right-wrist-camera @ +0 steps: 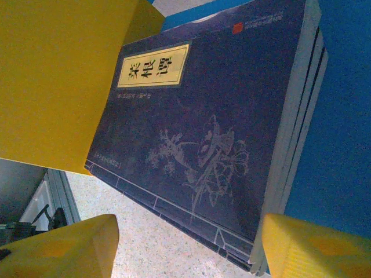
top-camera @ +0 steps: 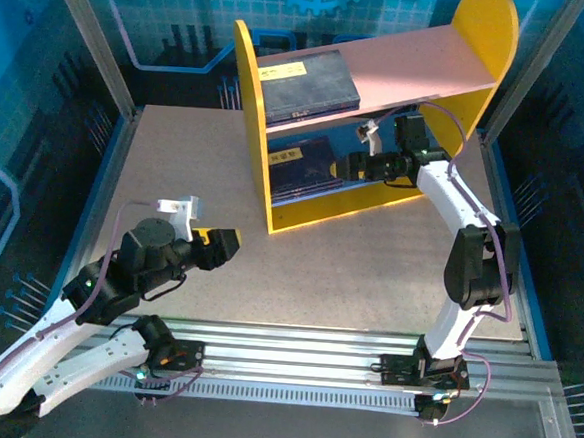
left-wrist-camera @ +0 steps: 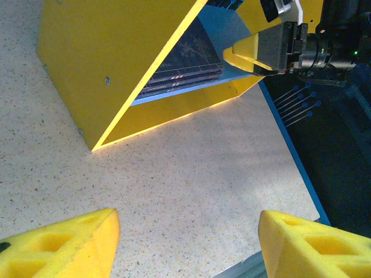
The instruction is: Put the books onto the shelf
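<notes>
I see my left hand (top-camera: pixel 222 246) open and empty above the table (top-camera: pixel 368 274). My right hand (top-camera: pixel 352 167) is open beside the books (top-camera: pixel 301 168) stacked on the blue lower board of the shelf (top-camera: pixel 251 116), apparently not touching them. Another book (top-camera: pixel 307 83) lies on the pink upper board.

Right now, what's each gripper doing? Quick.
Left gripper: open, empty, above the table.
Right gripper: open, holding nothing, facing the books on the blue lower board.
</notes>
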Available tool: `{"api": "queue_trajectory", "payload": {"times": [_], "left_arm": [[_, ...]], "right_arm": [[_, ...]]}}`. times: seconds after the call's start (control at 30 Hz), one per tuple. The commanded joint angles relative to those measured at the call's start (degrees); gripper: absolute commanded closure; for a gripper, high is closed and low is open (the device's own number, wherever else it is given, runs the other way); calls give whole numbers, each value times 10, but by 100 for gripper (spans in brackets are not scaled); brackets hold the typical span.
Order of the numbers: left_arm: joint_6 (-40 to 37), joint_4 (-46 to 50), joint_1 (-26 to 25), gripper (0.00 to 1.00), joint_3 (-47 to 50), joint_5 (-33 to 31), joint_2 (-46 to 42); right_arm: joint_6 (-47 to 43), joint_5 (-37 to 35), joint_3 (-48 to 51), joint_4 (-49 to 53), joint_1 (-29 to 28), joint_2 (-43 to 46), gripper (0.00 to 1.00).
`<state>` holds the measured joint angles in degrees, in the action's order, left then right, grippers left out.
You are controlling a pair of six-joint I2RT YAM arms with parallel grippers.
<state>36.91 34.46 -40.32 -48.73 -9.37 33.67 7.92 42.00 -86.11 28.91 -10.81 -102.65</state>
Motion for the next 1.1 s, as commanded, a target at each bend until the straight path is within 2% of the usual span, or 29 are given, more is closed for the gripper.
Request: {"api": "queue_trajectory", "payload": {"times": [0.0,1.07], "left_arm": [[-12,4,4,35,-17,3,-4],[-10,9,4,35,-16,2,-7]], "right_arm": [[0,4,4,1,6,12,33],[-14,12,14,11,-10,4,33]]}}
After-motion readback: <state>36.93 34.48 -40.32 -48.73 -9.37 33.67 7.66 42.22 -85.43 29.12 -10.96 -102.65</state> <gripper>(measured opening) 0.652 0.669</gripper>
